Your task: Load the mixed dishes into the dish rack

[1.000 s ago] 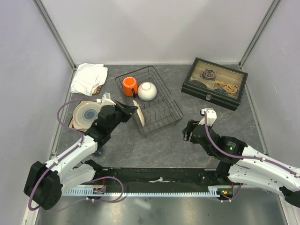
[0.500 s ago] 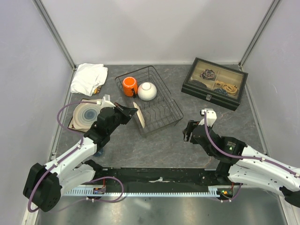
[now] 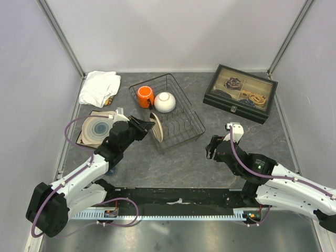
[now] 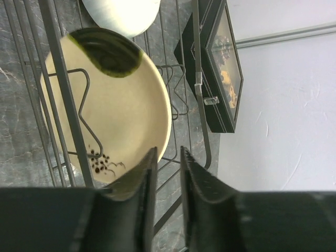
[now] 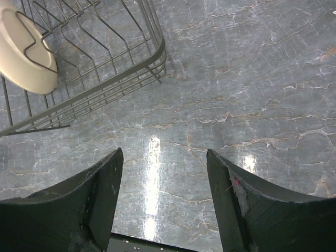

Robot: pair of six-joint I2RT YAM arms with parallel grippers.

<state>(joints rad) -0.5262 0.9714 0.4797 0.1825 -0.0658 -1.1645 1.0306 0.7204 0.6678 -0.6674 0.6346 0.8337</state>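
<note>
While the grey tabletop (image 3: 178, 168) carries everything, the dish rack (image 3: 178, 124) sits mid-field with its long axis running far to near and drifting right. One dish is not yet loaded: the square tan plate (image 3: 84, 137) lies flat on the tabletop, left of the rack. Whether the round pale swirl on it is its pattern or a second dish, I cannot tell. Inside the rack, the cream plate (image 4: 121, 110) stands on edge among the near-left prongs, its rim line running far to near and its face turned out toward the left arm. Behind it in the far end sit the white bowl (image 3: 165, 102) and the orange mug (image 3: 145, 96). Now the small stuff: the left fingers (image 4: 167, 153) are parted by a slim gap with nothing in it, the cream plate's rim just beside one tip. The right fingers (image 5: 165, 194) gape wide over bare tabletop, off the rack's near-right corner. So the square tan plate lies to the left of the left fingers, and that arm looks much the nearer.
</note>
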